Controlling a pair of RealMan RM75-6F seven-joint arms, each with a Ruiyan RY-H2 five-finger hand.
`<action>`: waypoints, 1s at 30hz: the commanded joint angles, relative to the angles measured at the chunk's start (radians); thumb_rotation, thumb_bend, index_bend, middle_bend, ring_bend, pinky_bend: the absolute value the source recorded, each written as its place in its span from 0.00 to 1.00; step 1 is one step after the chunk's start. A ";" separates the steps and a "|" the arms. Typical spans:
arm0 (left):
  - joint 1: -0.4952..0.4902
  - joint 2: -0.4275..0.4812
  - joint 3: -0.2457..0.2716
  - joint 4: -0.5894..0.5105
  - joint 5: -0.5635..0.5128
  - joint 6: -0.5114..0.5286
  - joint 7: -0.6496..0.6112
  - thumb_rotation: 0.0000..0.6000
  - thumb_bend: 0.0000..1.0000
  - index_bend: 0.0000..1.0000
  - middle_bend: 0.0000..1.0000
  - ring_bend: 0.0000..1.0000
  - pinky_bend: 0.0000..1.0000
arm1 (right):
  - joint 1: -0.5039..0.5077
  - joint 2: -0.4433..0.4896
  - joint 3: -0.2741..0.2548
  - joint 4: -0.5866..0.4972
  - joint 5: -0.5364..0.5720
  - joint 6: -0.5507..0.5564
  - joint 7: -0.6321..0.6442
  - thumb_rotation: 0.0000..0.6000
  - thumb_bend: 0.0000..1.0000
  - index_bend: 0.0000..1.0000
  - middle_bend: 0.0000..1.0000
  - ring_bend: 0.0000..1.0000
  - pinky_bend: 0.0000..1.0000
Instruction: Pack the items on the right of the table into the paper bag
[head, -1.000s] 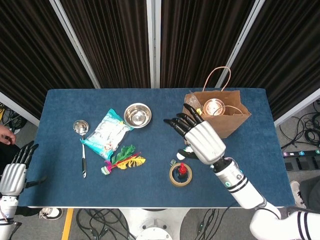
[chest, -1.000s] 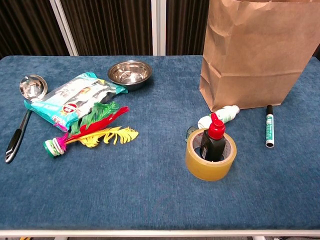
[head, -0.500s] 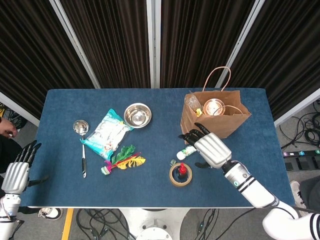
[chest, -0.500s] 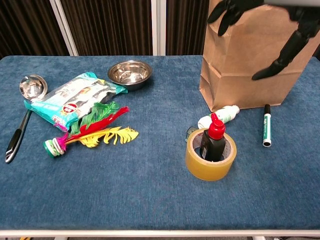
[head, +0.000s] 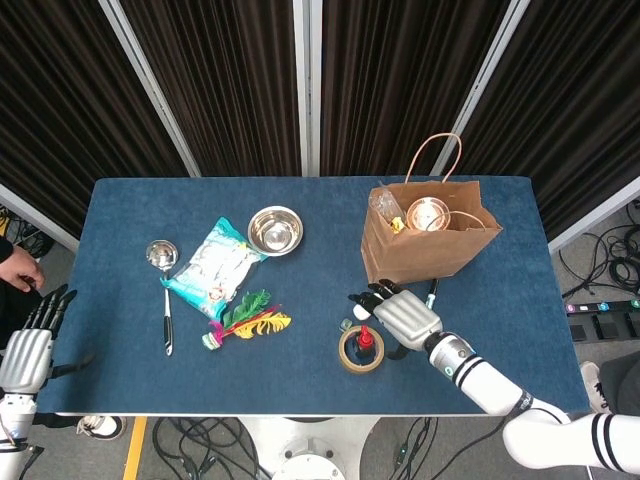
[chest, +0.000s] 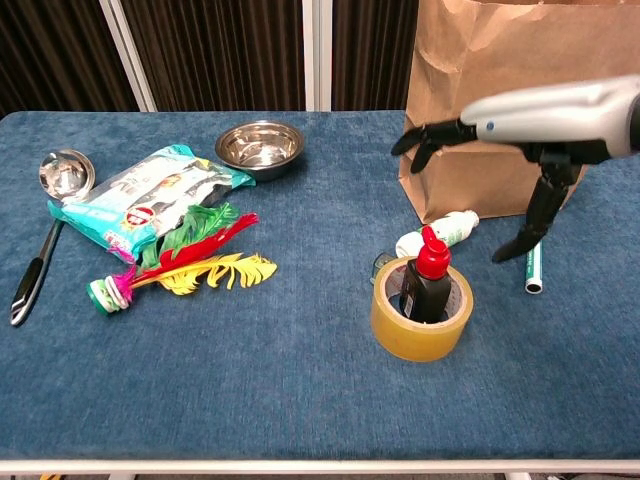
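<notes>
Two hands show in the head view. The right hand (head: 403, 315) hangs low over the table (head: 120, 210) in the lower centre-right of the frame, fingers (chest: 432, 138) spread apart and holding nothing; in the chest view it sits in front of the paper bag (chest: 500, 110), above a small white bottle (chest: 440, 232) with a green label whose writing is too small to read. The left hand (head: 28, 350) hangs off the table's left edge, fingers extended and apart, empty.

The paper bag stands upright at the upper right of the table, its mouth open; a shiny round object (head: 428, 213) lies inside. A roll of tape (chest: 420, 318) lies flat below the bag, with a dark red-capped bottle (chest: 425, 278) standing upright inside its ring. A marker pen (chest: 535, 268) lies at the bag's foot, right of the roll.

On the left half lie a steel bowl (head: 275, 230), a ladle (head: 163, 290), a snack packet (head: 212, 268) with unreadable print, and a feathered shuttlecock (head: 245, 322).
</notes>
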 joint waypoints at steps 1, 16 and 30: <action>0.004 0.002 0.003 -0.003 0.003 0.005 0.000 1.00 0.17 0.10 0.12 0.02 0.15 | 0.035 -0.030 -0.036 -0.005 0.061 -0.009 -0.060 1.00 0.00 0.00 0.10 0.01 0.00; 0.020 0.010 0.006 0.000 0.001 0.016 -0.009 1.00 0.17 0.10 0.12 0.02 0.15 | 0.066 -0.171 -0.089 0.070 0.112 0.050 -0.137 1.00 0.00 0.00 0.01 0.00 0.00; 0.042 0.027 0.011 -0.015 0.005 0.040 -0.018 1.00 0.17 0.12 0.12 0.02 0.15 | 0.098 -0.238 -0.118 0.115 0.160 0.059 -0.181 1.00 0.00 0.00 0.02 0.00 0.00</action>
